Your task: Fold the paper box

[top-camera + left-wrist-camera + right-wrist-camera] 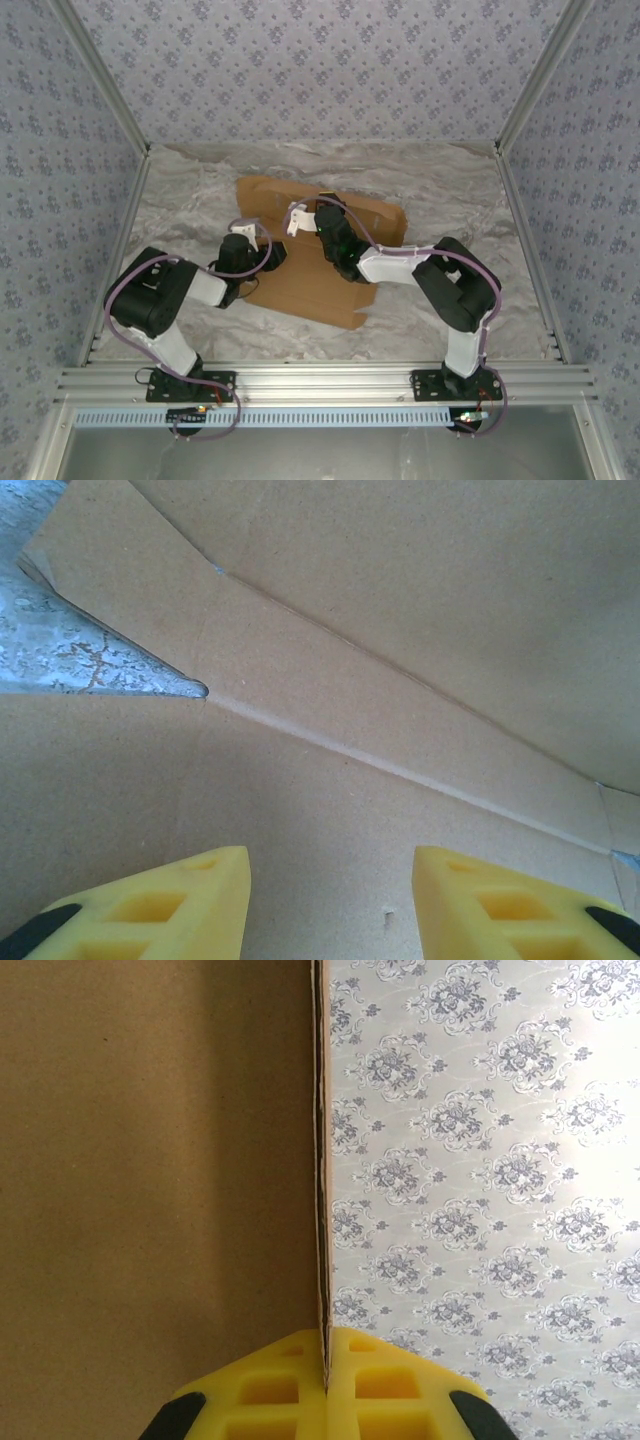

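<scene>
The paper box (310, 290) is a brown cardboard sheet with flaps, lying in the middle of the table. My left gripper (258, 238) is at its left part. In the left wrist view its yellow fingers (200, 900) stand open just above the cardboard (350, 630), close to a crease and a notch, with nothing between them. My right gripper (297, 218) is at the sheet's upper middle. In the right wrist view it (325, 1345) is shut on the thin edge of a raised cardboard flap (150, 1160).
A flat grey marble-patterned surface covers the table and shows through the notch (70, 650). Patterned walls (320, 70) close in the back and both sides. An aluminium rail (320, 385) runs along the near edge by the arm bases.
</scene>
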